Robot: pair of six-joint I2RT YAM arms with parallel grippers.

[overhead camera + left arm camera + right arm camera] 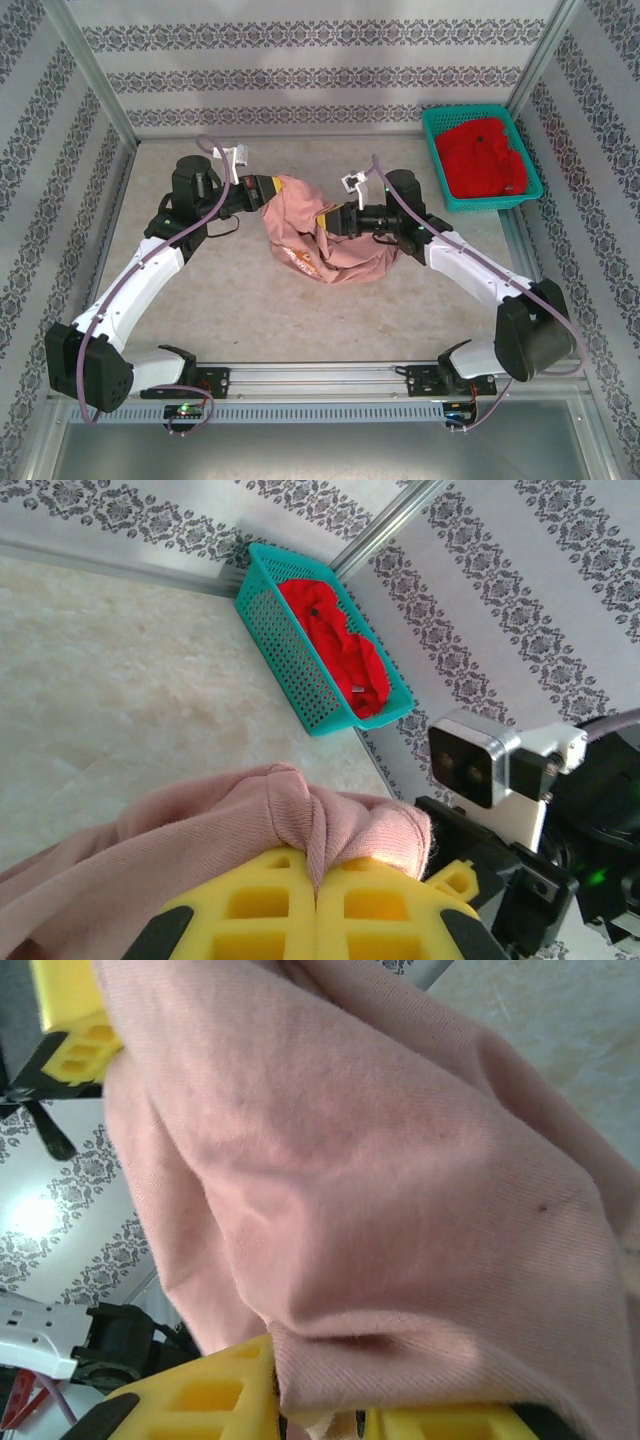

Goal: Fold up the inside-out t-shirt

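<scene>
Mid-table, between both arms: pink t-shirt (335,250) bunched in a heap, top edge lifted, lower part resting on table (200,300). Soft, light and floppy by the look; likely to sag and crumple, thin folds likely to slide out of a weak pinch. Best taken at hem corners or shoulder seams, 1 per gripper, then spread flat.

Left gripper (316,870): 2 yellow fingers pressed together, pinching a fold of cloth. Right gripper (320,1410): fingers slightly apart, wad of cloth between; cannot tell whether clamped or loose.

From top view: whole layout, teal basket (436,155) with red garment (485,155) at far right, both pinch points buried in cloth. From left wrist view: pinch up close. From right wrist view: finger gap, fabric weave.
</scene>
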